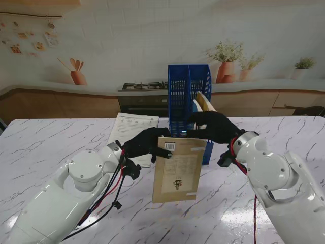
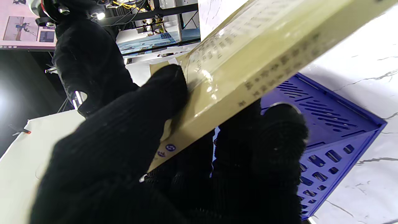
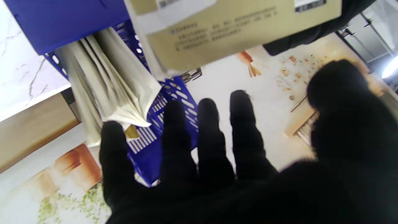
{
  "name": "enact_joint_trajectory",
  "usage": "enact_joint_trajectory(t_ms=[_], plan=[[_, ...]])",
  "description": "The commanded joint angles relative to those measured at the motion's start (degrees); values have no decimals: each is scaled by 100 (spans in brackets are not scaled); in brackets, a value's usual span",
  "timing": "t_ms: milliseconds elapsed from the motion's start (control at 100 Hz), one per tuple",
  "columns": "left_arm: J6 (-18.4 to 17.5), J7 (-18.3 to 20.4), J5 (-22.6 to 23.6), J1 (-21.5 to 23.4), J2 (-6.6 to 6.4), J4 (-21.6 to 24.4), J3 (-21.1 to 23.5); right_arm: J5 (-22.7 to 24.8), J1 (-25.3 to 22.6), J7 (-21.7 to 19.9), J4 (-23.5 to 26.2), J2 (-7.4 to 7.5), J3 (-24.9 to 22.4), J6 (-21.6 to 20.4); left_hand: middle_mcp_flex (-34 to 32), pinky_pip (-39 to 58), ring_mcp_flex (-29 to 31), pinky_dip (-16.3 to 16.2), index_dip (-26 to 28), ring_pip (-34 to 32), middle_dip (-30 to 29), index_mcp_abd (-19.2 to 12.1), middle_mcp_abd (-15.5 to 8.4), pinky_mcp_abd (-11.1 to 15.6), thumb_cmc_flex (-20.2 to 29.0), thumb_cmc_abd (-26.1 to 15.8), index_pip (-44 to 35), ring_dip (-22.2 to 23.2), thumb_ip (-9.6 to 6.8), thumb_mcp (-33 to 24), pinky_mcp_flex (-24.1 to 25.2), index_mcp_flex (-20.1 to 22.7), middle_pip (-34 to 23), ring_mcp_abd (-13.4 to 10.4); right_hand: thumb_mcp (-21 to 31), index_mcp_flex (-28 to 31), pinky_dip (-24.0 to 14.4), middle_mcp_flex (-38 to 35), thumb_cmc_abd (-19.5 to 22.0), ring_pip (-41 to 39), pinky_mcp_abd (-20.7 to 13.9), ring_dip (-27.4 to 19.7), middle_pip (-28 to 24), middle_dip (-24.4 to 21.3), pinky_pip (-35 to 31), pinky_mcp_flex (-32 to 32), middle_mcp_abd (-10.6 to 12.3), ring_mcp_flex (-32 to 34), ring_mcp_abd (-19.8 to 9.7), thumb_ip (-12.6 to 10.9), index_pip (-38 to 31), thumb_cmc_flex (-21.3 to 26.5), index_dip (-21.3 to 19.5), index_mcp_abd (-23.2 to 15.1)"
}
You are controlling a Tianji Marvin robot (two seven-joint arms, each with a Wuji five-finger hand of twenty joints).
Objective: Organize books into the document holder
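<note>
A tan paperback book (image 1: 179, 170) (image 2: 248, 59) (image 3: 236, 28) hangs upright above the marble table, in front of the blue slotted document holder (image 1: 183, 91) (image 2: 335, 130) (image 3: 62, 21). My left hand (image 1: 147, 143) (image 2: 124, 149), in a black glove, is shut on the book's upper left corner, thumb on the cover. My right hand (image 1: 216, 127) (image 3: 248, 174) hovers by the book's upper right corner, fingers spread and holding nothing. Cream-paged books (image 1: 204, 101) (image 3: 105, 81) stand in the holder's right slot.
A white printed booklet (image 1: 133, 129) lies flat on the table (image 1: 61, 137) to the left of the holder, just behind my left hand. Behind the table run a counter with a stove (image 1: 144, 86) and potted plants (image 1: 226, 63).
</note>
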State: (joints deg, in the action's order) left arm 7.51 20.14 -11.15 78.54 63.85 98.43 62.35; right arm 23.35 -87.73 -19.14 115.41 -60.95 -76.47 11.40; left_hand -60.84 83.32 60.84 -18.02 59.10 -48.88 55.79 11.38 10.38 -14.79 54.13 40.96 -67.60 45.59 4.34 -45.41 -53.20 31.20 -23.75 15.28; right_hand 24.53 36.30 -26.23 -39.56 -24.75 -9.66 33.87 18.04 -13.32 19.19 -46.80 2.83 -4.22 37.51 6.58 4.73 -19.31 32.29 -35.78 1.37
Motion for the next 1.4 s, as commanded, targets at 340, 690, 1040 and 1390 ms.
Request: enact_joint_trajectory(t_ms=[340, 690, 1040, 1390], plan=[[-256, 48, 73, -114, 13, 245, -8, -133, 161, -671, -237, 147, 10, -390, -232, 469, 501, 62, 417, -379, 169, -1084, -241, 315, 799, -359, -732, 185, -189, -903, -191, 410, 115, -245, 265, -78, -54, -101, -211, 46, -670, -5, -14, 60, 107, -55, 117, 39, -145, 66, -51, -169, 52, -207], [-279, 26, 102, -164, 20, 220, -5, -415, 269, -1212, -389, 256, -25, -567, -242, 490, 503, 58, 467, -394, 205, -1103, -262, 325, 785, -356, -720, 196, -191, -903, -188, 404, 137, -269, 225, 79, -1340, -1228, -97, -1540, -1059, 954, -1406, 1095, -1882, 1528, 245, 1635, -405, 456, -2725, 1568, 392, -663], [-281, -141, 14, -311, 96, 5, -75, -1301, 458, -1812, -854, 367, 27, -1355, -243, 491, 500, 60, 485, -394, 215, -1128, -267, 325, 771, -352, -708, 197, -182, -892, -187, 408, 159, -261, 2778, 520, -2367, -1450, 968, -4462, -1864, 1910, -3074, 2355, -4591, 3582, 101, 2376, -705, 138, -2747, 1760, -2341, -887], [-148, -498, -162, -429, 237, -195, -165, -1220, 150, -1366, -853, 290, -9, -1601, -90, 510, 368, 4, 187, -365, -107, -1034, -22, 301, 806, -528, -578, 209, -188, -501, -27, 220, 418, -184, 2740, 702, -1955, -1949, 1389, -7478, -3621, 2944, -5130, 3066, -7082, 6628, 461, 3870, -2300, -177, -3911, 1889, -3498, -1204]])
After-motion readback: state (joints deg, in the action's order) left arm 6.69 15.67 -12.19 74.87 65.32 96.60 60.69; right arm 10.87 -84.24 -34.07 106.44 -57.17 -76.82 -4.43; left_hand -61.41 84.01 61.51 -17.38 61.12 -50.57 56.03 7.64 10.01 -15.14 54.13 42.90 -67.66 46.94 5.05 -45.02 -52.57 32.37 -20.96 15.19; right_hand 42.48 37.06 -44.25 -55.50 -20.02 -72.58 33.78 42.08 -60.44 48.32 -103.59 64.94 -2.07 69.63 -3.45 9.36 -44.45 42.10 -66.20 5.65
